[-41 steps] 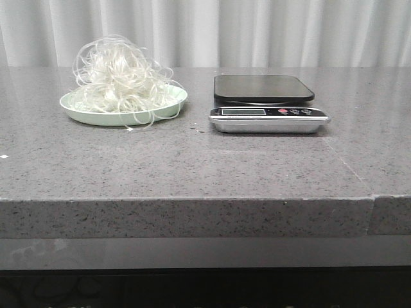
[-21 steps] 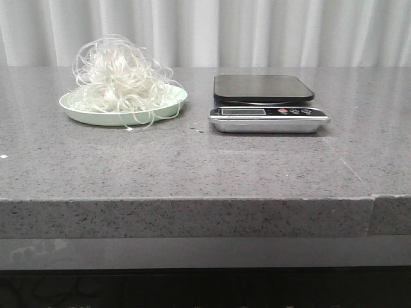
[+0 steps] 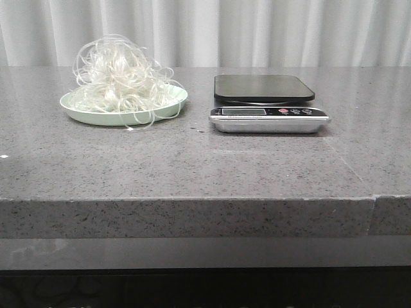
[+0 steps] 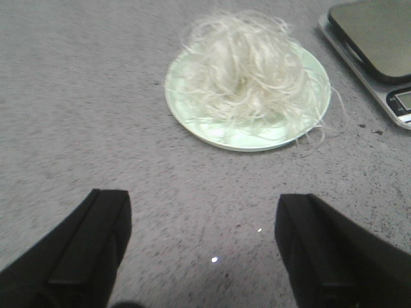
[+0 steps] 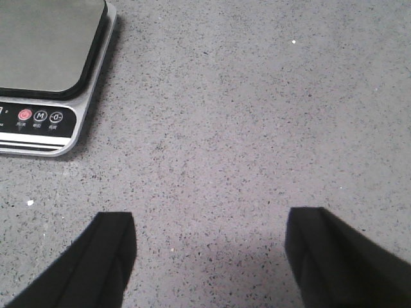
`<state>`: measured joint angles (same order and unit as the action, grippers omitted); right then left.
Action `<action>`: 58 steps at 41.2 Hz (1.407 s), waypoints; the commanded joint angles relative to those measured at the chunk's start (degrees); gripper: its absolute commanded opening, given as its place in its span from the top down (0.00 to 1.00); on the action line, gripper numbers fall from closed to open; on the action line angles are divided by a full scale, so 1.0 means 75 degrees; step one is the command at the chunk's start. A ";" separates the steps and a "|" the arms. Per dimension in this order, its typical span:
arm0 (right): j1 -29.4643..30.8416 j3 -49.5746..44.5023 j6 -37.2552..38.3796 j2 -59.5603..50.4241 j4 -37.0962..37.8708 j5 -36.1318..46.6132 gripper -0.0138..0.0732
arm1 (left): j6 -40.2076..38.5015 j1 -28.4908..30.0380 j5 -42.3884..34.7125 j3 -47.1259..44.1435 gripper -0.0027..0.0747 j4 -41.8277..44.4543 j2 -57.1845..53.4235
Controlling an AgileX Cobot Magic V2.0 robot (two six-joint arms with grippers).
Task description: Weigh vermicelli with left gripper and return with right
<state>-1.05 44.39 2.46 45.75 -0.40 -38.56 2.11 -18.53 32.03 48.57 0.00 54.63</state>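
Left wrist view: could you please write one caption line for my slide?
Open left hand above the grey counter, facing the vermicelli heaped on a pale green plate, with the scale beside it.

Translucent white vermicelli [image 3: 121,76], pale green plate [image 3: 83,113], black-and-silver scale [image 3: 266,101], speckled grey table [image 3: 192,167].

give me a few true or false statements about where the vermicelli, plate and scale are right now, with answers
1. The vermicelli sits piled on the pale green plate. True.
2. The scale already has vermicelli on its platform. False: the dark platform is bare.
3. The left end effector is open and holds nothing. True.
4. In the front view the scale stands left of the plate. False: it stands to the right.
5. The right end effector is shut on the vermicelli. False: it is open over the grey counter.
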 commanded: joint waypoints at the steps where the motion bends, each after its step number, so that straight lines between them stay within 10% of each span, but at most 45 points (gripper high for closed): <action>1: 0.0009 0.0248 -0.0098 0.0008 0.0107 0.0421 0.17 | -0.0044 -0.0201 -0.0815 0.0560 0.27 -0.0086 0.0719; 48: 0.0009 0.0248 -0.0098 0.0008 0.0013 0.0363 0.17 | -0.0044 -0.0213 -0.1640 0.4356 0.28 -0.0673 0.6005; 58: 0.0009 0.0248 -0.0098 0.0008 0.0013 0.0354 0.17 | -0.0044 -0.0213 -0.1219 0.4356 0.49 -0.0673 0.6092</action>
<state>-1.05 44.39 2.37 45.75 -0.40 -38.77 2.11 -19.83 23.39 79.50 -4.58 102.49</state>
